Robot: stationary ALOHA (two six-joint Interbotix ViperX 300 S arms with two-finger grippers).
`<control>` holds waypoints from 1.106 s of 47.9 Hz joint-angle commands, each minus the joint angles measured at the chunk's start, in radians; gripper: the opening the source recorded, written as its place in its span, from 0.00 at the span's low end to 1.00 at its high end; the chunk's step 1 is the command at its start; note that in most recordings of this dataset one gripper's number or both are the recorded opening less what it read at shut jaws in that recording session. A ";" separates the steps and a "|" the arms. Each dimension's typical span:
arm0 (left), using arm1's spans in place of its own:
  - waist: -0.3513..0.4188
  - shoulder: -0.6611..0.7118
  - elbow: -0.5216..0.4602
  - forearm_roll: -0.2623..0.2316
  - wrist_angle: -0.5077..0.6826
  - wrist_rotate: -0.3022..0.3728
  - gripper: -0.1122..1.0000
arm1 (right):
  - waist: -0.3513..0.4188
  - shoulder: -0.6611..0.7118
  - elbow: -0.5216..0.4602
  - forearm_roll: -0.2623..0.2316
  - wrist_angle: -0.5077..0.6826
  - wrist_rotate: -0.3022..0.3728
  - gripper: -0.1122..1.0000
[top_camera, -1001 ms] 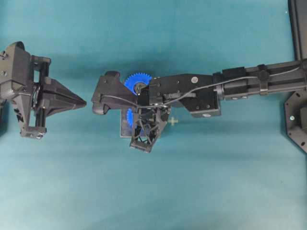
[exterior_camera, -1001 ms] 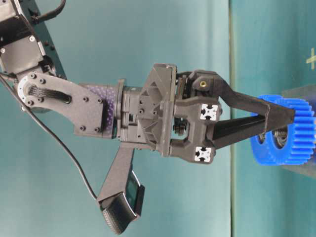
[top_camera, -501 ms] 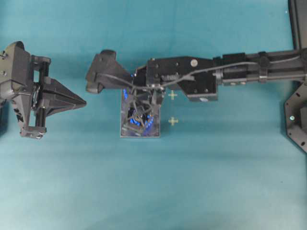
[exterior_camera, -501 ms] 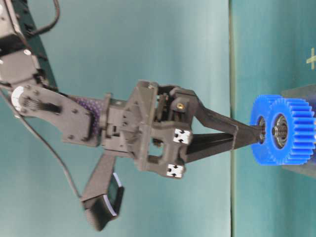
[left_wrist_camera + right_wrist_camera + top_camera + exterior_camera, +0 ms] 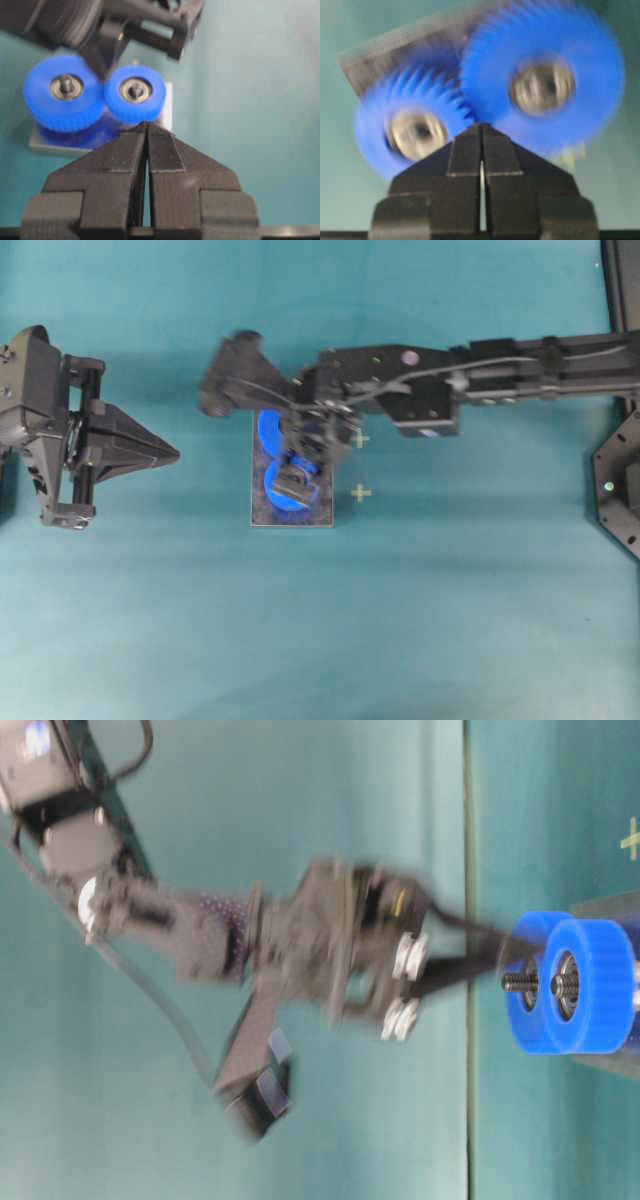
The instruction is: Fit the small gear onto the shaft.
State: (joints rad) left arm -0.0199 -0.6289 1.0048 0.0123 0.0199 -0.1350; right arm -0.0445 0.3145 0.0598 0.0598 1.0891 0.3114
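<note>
The small gear (image 5: 135,93) sits on the shaft (image 5: 135,91), whose tip shows in its hub, on the grey plate (image 5: 168,109). It meshes with the larger blue gear (image 5: 62,93) beside it. In the overhead view the small gear (image 5: 275,496) lies under my right gripper (image 5: 292,478). In the right wrist view my right gripper (image 5: 481,125) is shut and empty, with its tips just in front of the two blurred gears. My left gripper (image 5: 146,123) is shut and empty. In the overhead view it (image 5: 176,452) hangs left of the plate (image 5: 322,517).
The larger blue gear (image 5: 265,428) stands on its own peg at the plate's far end. The right arm (image 5: 430,400) stretches across from the right. Two pale cross marks (image 5: 361,493) lie on the teal mat right of the plate.
My right gripper is now spinning the small gear, which stays on the shaft beside the larger gear. The right arm is blurred with motion. The left arm has not moved.
</note>
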 commanded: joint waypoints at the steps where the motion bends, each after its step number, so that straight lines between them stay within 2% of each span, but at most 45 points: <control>1: -0.002 -0.014 -0.009 0.003 -0.009 -0.008 0.10 | 0.048 -0.083 0.026 0.021 0.000 0.021 0.09; 7: 0.000 -0.020 -0.002 0.002 -0.008 -0.025 0.10 | 0.060 -0.158 0.052 0.023 0.008 0.055 0.09; 12: -0.002 -0.023 0.000 0.003 -0.008 -0.028 0.10 | 0.052 -0.219 0.089 0.005 0.000 0.092 0.09; 19: 0.000 -0.023 0.000 0.002 -0.008 -0.028 0.10 | 0.038 -0.311 0.206 -0.029 -0.071 0.094 0.09; 35: -0.003 -0.028 -0.028 0.002 -0.034 -0.008 0.10 | 0.037 -0.558 0.571 -0.028 -0.647 0.101 0.09; 44: -0.003 -0.026 -0.021 0.003 -0.037 0.028 0.10 | 0.044 -0.640 0.752 -0.028 -0.887 0.101 0.09; 53: -0.002 -0.034 -0.025 0.003 -0.035 0.087 0.10 | 0.044 -0.712 0.861 -0.032 -1.072 0.081 0.09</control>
State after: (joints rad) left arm -0.0215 -0.6581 1.0032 0.0123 -0.0061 -0.0583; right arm -0.0031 -0.3543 0.8943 0.0322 0.0936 0.4050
